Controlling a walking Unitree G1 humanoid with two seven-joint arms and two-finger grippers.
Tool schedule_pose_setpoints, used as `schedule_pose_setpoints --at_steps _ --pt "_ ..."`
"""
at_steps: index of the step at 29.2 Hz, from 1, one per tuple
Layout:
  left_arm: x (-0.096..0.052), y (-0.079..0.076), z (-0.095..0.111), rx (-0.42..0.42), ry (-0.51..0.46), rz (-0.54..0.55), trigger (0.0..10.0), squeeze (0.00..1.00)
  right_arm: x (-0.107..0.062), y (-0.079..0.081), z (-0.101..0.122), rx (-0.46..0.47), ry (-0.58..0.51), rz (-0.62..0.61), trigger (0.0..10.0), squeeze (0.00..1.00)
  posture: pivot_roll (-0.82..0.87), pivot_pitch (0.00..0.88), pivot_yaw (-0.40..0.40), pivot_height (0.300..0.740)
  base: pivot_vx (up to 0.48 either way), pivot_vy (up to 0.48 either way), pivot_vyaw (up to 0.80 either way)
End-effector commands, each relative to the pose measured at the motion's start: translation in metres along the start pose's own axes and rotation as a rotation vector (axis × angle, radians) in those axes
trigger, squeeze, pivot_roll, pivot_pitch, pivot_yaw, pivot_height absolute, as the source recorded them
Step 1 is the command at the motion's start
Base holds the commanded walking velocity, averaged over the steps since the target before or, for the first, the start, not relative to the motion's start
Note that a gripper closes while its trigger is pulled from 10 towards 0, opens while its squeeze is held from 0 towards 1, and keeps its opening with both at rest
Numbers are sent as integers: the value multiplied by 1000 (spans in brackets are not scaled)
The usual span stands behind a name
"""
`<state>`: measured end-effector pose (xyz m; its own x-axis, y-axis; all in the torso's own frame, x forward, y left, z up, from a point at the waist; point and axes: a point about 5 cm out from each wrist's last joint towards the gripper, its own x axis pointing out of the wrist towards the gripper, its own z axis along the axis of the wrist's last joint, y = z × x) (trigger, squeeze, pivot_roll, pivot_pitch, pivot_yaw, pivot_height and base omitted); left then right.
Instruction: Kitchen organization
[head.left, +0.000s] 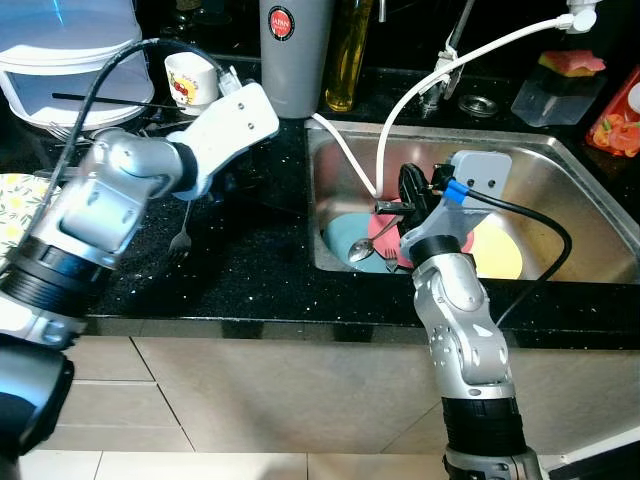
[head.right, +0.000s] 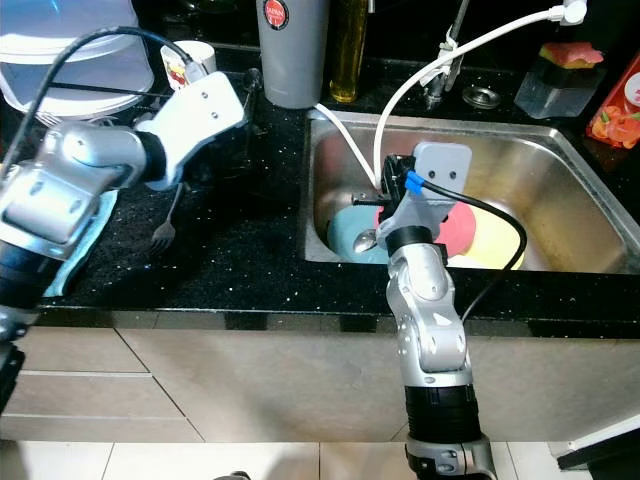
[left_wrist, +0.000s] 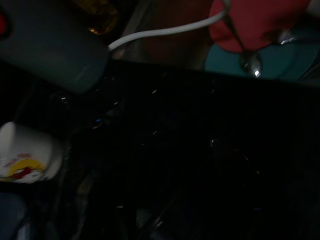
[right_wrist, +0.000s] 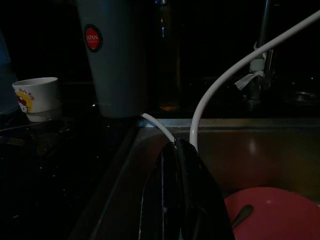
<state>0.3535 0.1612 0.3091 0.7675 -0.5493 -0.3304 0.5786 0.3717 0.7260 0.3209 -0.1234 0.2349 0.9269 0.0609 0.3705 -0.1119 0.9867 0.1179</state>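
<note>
A red plate (head.left: 385, 232), a teal plate (head.left: 345, 238) and a yellow plate (head.left: 497, 250) lie in the steel sink (head.left: 540, 170), a spoon (head.left: 362, 250) resting across them. The right gripper (right_wrist: 176, 150) hangs just above the red plate, fingers pressed together and empty, the white hose (right_wrist: 225, 80) just beyond its tips. Over the black counter (head.left: 250, 270), the left gripper (head.left: 238, 180) hovers near a fork (head.left: 180, 240); whether it is spread I cannot tell. Past it stand a small cup (head.left: 190, 78) and a grey tumbler (head.left: 293, 50).

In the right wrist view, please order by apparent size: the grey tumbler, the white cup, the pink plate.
1. Grey tumbler, largest.
2. Pink plate, partly cut off by the picture's edge and nearer the camera, so its rank is unsure.
3. White cup, smallest.
</note>
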Motion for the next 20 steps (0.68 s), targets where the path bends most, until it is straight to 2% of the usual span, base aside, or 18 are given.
schedule_pose_setpoints --at_steps 1,6,10,14,15,20 --pt "-6 0 -8 44 31 -42 10000 0 1 0 2 -1 -10 8 10000 0 277 25 -55 740 0 0 0" --pt "-20 5 -15 72 -6 -141 10000 0 3 3 1 2 -6 23 10000 0 279 30 -65 740 0 0 0" --pt "-23 14 -29 50 22 -146 10000 0 4 5 1 4 -7 27 10000 0 275 35 -59 740 0 0 0" --pt "-16 16 -36 26 48 -105 10000 0 3 5 -1 9 -2 20 10000 0 269 34 -57 740 0 0 0" --pt "-13 8 -37 52 50 -129 10000 0 2 6 -1 8 -2 25 10000 0 263 36 -55 740 0 0 0" --pt "-7 -1 -33 92 38 -145 10000 0 2 5 0 10 -2 19 10000 0 271 42 -62 740 0 0 0"
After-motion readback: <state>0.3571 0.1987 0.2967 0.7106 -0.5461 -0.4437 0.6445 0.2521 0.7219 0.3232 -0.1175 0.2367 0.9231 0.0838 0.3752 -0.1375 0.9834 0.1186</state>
